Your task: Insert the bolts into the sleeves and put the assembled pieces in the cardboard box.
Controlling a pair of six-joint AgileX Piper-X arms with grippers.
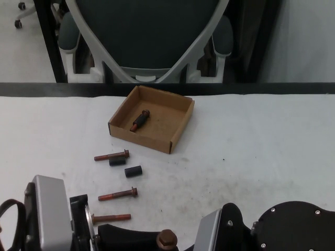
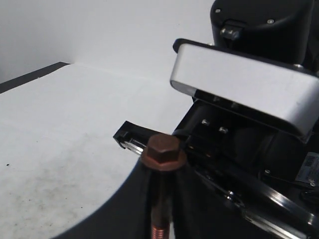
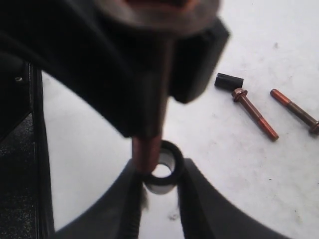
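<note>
My left gripper [image 2: 160, 204] is shut on a copper-coloured bolt [image 2: 160, 164], hex head up, low at the front of the bench [image 1: 167, 239]. My right gripper [image 3: 162, 186] is shut on a black sleeve [image 3: 167, 169], open end facing the bolt. The bolt's shank [image 3: 148, 144] comes down to the sleeve's rim; whether its tip is inside I cannot tell. The cardboard box [image 1: 175, 132] stands at the middle back with one assembled piece [image 1: 140, 120] in it. Three loose bolts [image 1: 111, 155] [image 1: 118, 195] [image 1: 111, 217] and two loose sleeves [image 1: 117, 162] [image 1: 133, 171] lie left of centre.
The right arm's body [image 2: 249, 84] sits close beside the held bolt. An office chair [image 1: 146, 36] stands behind the bench's far edge. White bench surface [image 1: 261, 146] stretches to the right of the box.
</note>
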